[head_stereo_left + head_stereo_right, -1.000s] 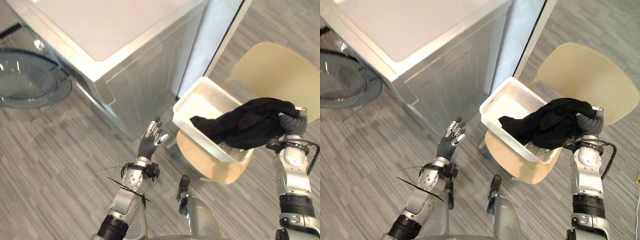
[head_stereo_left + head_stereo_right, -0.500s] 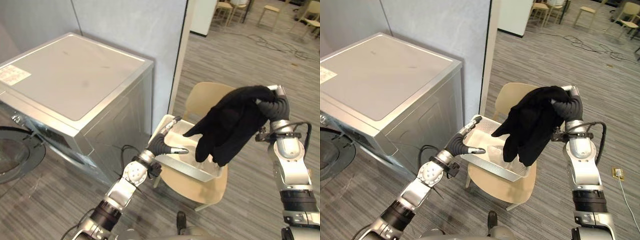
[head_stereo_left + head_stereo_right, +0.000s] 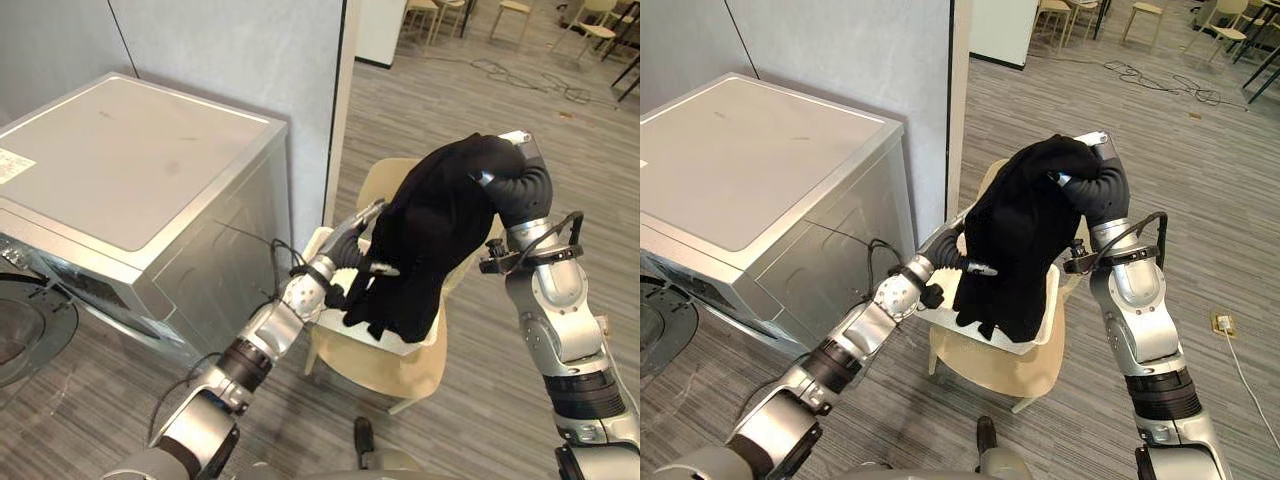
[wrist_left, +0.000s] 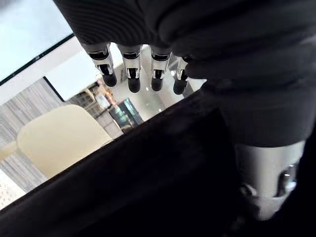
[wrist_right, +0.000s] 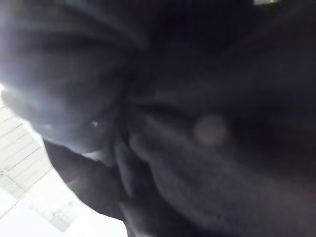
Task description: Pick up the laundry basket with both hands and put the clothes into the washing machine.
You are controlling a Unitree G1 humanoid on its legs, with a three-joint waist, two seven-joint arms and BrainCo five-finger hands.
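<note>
On the pale chair (image 3: 1000, 375) beside the washing machine (image 3: 150, 160), the white laundry basket (image 3: 1048, 300) stands, and no hand carries it. Our right hand (image 3: 515, 175) is raised above the basket, with the black garment (image 3: 430, 240) held in it and hanging down in front of the basket. This hand grips the top of the cloth, which partly hides its fingers. Our left hand (image 3: 350, 250) reaches over the left side of the basket, just beside the hanging cloth; its fingers (image 4: 129, 74) are straight and hold nothing. The round door (image 3: 30, 340) of the machine appears open, well apart from the garment. We judge the task is about halfway: the garment is lifted clear, but it is not yet in the machine, so bringing it to the door and pushing it in are left.
</note>
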